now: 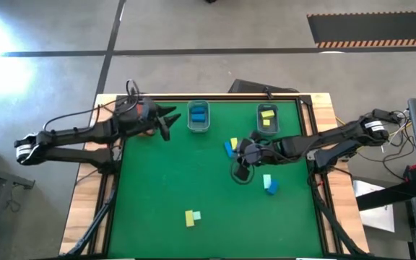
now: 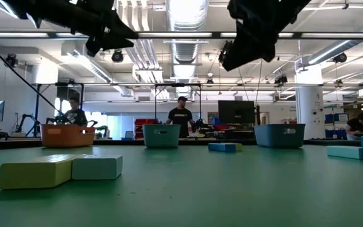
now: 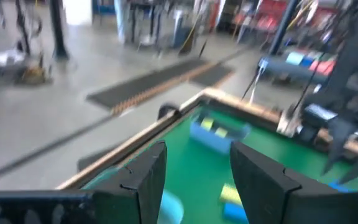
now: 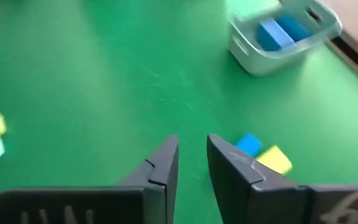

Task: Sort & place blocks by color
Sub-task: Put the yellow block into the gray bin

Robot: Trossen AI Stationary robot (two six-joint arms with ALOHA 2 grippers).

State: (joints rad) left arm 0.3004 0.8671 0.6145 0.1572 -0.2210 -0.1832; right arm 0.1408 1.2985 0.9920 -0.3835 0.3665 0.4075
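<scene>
The right gripper (image 1: 241, 172), slightly parted and empty, hovers beside the blue-and-yellow block pair (image 1: 230, 146); the left gripper (image 1: 166, 123), open, hangs farther off.

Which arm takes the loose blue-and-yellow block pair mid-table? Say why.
Right. The right gripper hovers slightly parted right beside the blue-and-yellow pair; the left gripper sits across the mat by the bin with blue blocks.

My left end effector (image 1: 166, 121) over tabletop (image 1: 157, 195) far-left part, beside middle bin (image 1: 198, 116). Block (image 1: 198, 113) in that bin. Another bin (image 1: 268, 119) to its right, blocks (image 1: 268, 115) inside. My right end effector (image 1: 241, 171) mid-tabletop; block pair (image 1: 231, 146) behind it, second pair (image 1: 269, 183) just right. Third pair (image 1: 192, 217) near front edge, well apart.
</scene>
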